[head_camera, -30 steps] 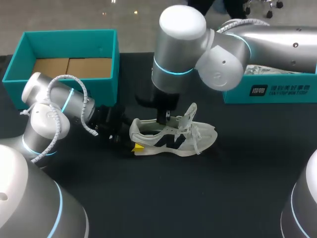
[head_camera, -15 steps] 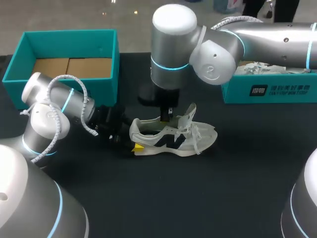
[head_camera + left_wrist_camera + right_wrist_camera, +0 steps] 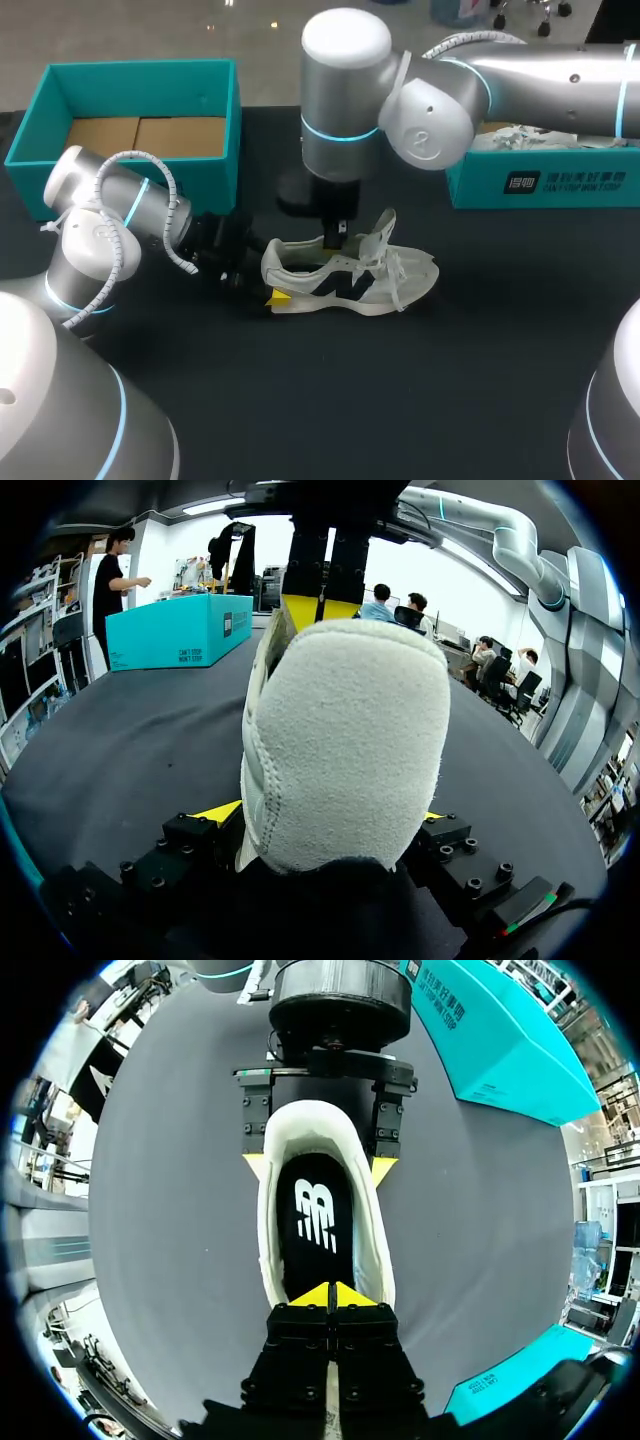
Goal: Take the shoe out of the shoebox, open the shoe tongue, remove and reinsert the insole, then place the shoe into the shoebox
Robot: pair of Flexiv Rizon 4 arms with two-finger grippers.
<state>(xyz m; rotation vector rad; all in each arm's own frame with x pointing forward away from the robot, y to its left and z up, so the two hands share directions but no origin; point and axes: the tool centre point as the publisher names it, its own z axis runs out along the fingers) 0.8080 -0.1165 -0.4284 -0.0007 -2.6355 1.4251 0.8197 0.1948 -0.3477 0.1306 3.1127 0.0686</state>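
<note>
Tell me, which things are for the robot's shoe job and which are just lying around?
For the job: shoe; insole inside it; left teal box and right teal box (one is the shoebox, I can't tell which).
Just lying about: white paper in the right teal box.

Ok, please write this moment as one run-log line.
left gripper: shut on heel of white mesh sneaker | right gripper: shut, over black insole | sneaker: upright on black table
</note>
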